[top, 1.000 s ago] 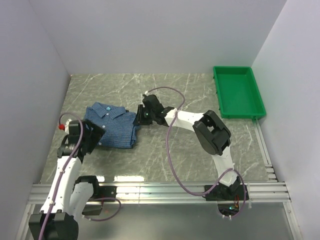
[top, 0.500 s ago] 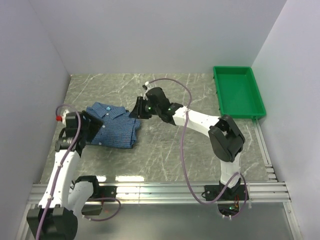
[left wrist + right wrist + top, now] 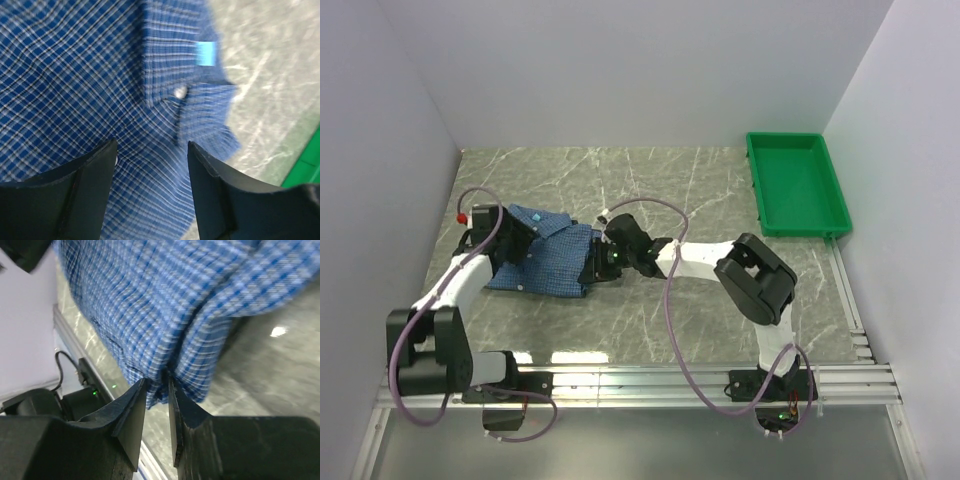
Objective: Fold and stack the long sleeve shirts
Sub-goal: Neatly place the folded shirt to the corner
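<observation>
**Right gripper point(image 3: 592, 264) pinches the blue shirt point(image 3: 548, 262); left gripper point(image 3: 514, 242) hangs open over its collar**

The blue shirt lies partly folded on the left half of the grey marble table point(image 3: 660, 320), with its collar point(image 3: 545, 222) toward the far side. The 2 arms meet it from opposite sides.

The right gripper sits at the shirt's right edge. In the right wrist view its 2 fingers point(image 3: 125, 430) stand almost together, and a bunched fold of the checked cloth point(image 3: 165, 330) is clamped between their tips, so it is grasping the blue shirt. The cloth spreads up and away from the pinch, and marble shows to the right of it.

The left gripper is over the shirt's far left part, near the collar. In the left wrist view its 2 fingers point(image 3: 85, 190) stand well apart with flat check cloth showing between them, so this gripper is released and holds nothing. Whether the tips touch the cloth cannot be told. Just beyond them are a white button point(image 3: 180, 92) and a light blue label point(image 3: 205, 52) inside the collar.

A green tray point(image 3: 798, 185) stands at the table's far right corner, well apart from the shirt.
</observation>
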